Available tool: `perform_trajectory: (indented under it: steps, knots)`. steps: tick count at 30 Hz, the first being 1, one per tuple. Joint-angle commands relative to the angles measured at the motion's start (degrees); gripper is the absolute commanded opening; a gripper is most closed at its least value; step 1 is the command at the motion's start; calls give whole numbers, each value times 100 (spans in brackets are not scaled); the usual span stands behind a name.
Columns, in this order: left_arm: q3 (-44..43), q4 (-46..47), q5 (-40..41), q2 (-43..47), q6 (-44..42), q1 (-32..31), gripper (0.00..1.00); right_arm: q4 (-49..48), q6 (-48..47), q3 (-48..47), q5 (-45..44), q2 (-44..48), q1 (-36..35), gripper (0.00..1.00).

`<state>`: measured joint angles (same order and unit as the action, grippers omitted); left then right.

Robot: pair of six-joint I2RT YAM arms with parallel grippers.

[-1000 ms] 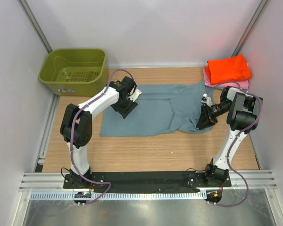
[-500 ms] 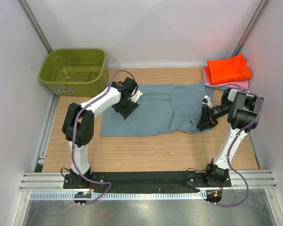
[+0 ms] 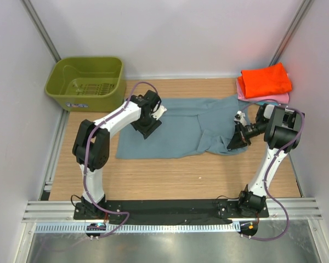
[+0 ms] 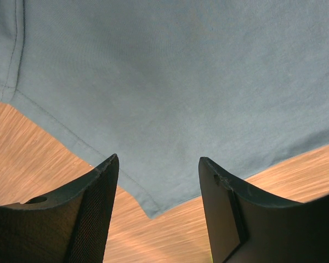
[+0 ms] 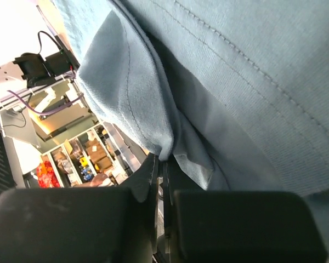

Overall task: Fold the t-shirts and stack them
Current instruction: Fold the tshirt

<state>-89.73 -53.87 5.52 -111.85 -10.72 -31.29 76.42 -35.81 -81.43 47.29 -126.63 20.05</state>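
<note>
Two arms work over one dusty blue-grey t-shirt [image 3: 175, 129], which is spread across the middle of the desk [image 3: 181, 175] with its right end rumpled and doubled over.

Left claw [image 3: 146, 127], centre-left in the overhead view, hangs released over the shirt's left part. Its wrist view shows both fingers [image 4: 93, 208] apart, a hem corner lying between them and bare wood on either side. Cannot tell whether they touch the cloth.

Right claw [image 3: 234, 143], right of centre, is clenched on a bunched fold at the shirt's right edge, the cloth pinched between its tips.

Folded orange t-shirt [image 3: 266, 79] lies on a pink t-shirt [image 3: 275, 98] in the upper right corner, near the blue-grey one. Olive-green basket [image 3: 82, 99] stands upper left.
</note>
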Motion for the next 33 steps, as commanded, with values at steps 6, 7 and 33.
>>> perform_trajectory:
  steps: [6,7,33]
  knots:
    - [-53,25,194,269,-123,-44,61,962,136,-1021,-815,928,16,4]
    - [-53,43,247,269,-123,-44,61,962,127,-1146,-939,1016,25,4]
    - [2284,439,531,1824,-1572,791,63,971,-216,-1314,-1679,1729,-344,5]
